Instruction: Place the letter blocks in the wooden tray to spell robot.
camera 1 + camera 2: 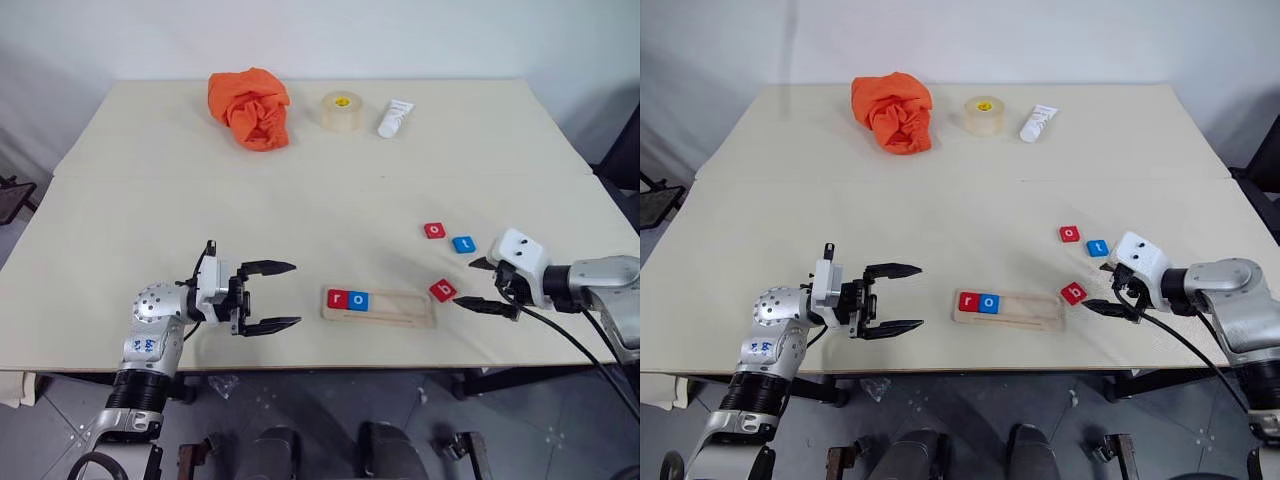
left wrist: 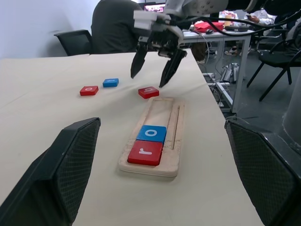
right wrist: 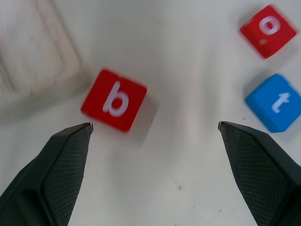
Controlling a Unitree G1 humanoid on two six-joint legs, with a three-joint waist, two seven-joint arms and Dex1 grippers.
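Observation:
The wooden tray (image 1: 400, 308) lies near the table's front edge. A red r block (image 1: 337, 298) and a blue o block (image 1: 359, 300) sit side by side at its left end. Just off the tray's right end lies a red b block (image 1: 442, 290). Farther back are a red o block (image 1: 434, 230) and a blue t block (image 1: 463, 244). My right gripper (image 1: 465, 283) is open, tilted down, its fingertips just right of the b block (image 3: 113, 100) and not touching it. My left gripper (image 1: 295, 294) is open and empty, left of the tray and pointing at it.
An orange cloth (image 1: 250, 108), a tape roll (image 1: 342, 110) and a white tube (image 1: 396, 118) sit along the table's far side. The table's front edge runs just below the tray. Bare tabletop lies between the tray and the far items.

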